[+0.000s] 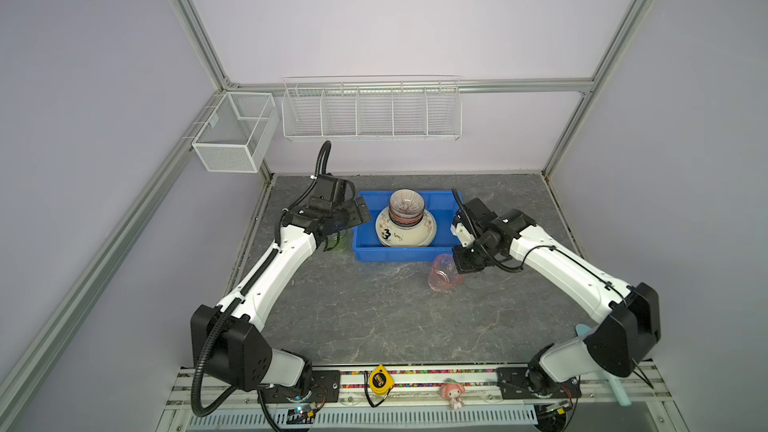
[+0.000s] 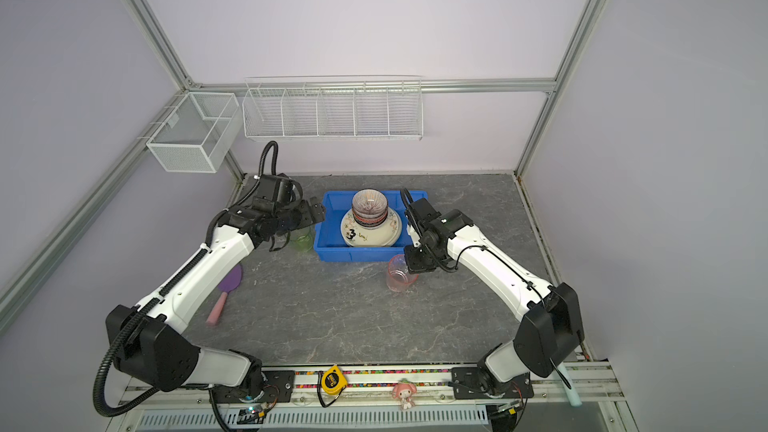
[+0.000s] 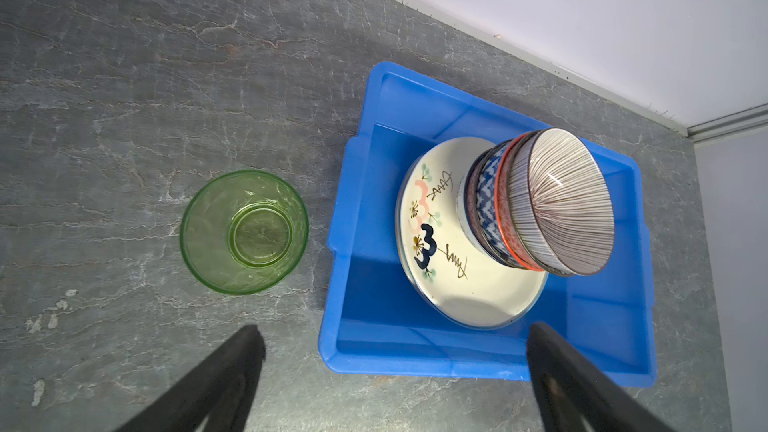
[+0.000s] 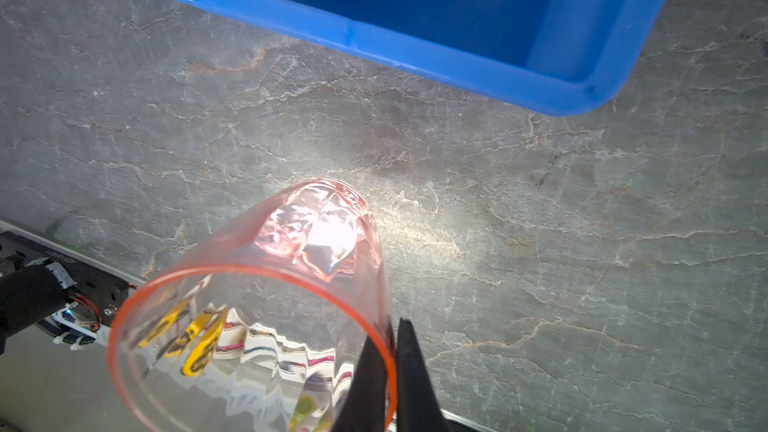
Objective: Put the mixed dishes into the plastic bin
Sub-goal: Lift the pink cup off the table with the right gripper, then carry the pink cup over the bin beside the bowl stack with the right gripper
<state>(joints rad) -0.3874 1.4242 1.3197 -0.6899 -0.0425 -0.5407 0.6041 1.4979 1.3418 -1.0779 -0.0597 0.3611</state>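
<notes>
My right gripper (image 4: 395,326) pinches the rim of the pink cup (image 4: 249,305), which is tilted over the counter (image 1: 374,317) near the blue bin's (image 1: 390,259) near right corner. The green cup (image 3: 245,232) stands just beside the bin's left wall (upright). My left gripper (image 3: 395,332) is wide and holds nothing. In its middle, the bin holds the cream plate (image 3: 440,284) with stacked bowls (image 3: 557,201).

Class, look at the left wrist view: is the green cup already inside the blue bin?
No, the green cup stands upright on the tabletop beside the blue bin, outside its rim.

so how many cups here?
2: green cup upright, left of the blue bin; pink cup tilted, rim pinched by the right gripper, in front of it; arms may hide more.
</notes>
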